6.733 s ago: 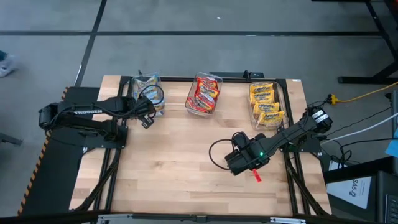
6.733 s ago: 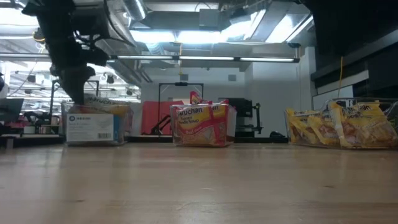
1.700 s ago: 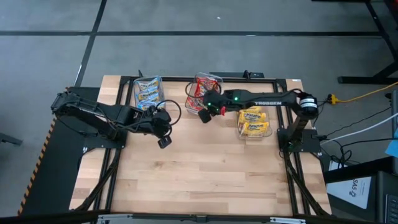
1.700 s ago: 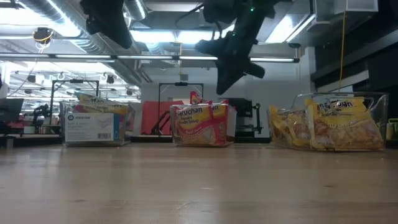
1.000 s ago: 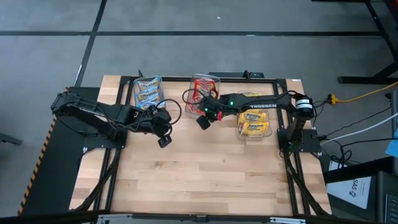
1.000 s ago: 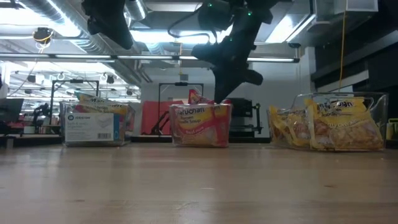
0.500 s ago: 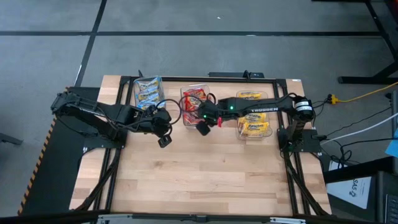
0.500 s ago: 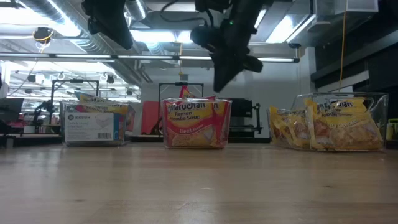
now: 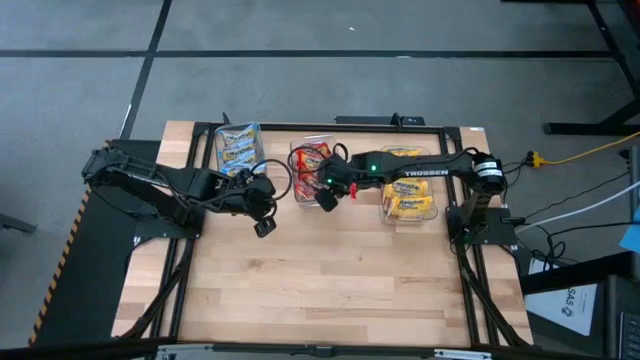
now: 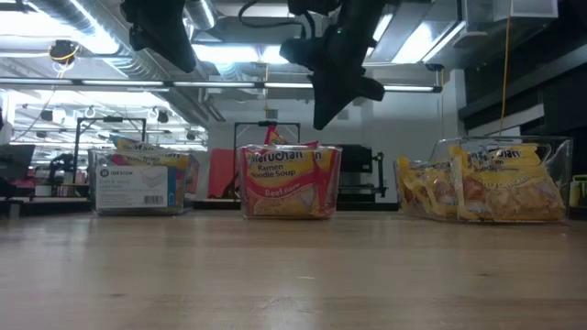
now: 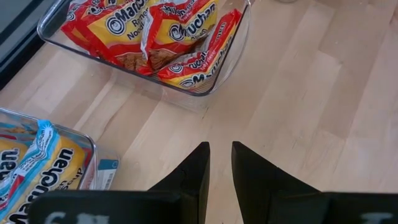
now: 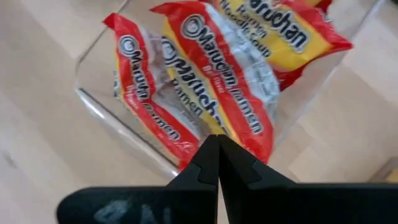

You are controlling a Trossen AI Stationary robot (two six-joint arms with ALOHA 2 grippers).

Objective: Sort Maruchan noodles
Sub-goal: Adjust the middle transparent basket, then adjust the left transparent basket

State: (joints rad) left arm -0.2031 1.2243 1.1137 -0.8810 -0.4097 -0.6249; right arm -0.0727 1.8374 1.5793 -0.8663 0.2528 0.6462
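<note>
Three clear bins stand along the table's far side. One holds blue Maruchan noodles (image 9: 238, 148), the middle bin (image 10: 289, 181) holds red packets (image 12: 205, 93), and the right one holds yellow packets (image 9: 408, 205). My right gripper (image 9: 325, 200) is shut and empty. It hangs just above the near rim of the red bin, clear of it in the low view (image 10: 319, 121). My left gripper (image 9: 263, 227) waits above bare wood, nearer than the blue bin. Its fingers (image 11: 220, 149) stand slightly apart with nothing between them.
The near half of the wooden table (image 9: 320, 290) is bare wood. The yellow bin (image 10: 486, 179) stands nearer the front than the other two bins. A black frame runs around the table's edges.
My shut right gripper has gone toward the table's left and toward its far edge, and the red bin has turned and slid a little toward the left and the near edge. The gripper has since risen clear of the bin's rim.
</note>
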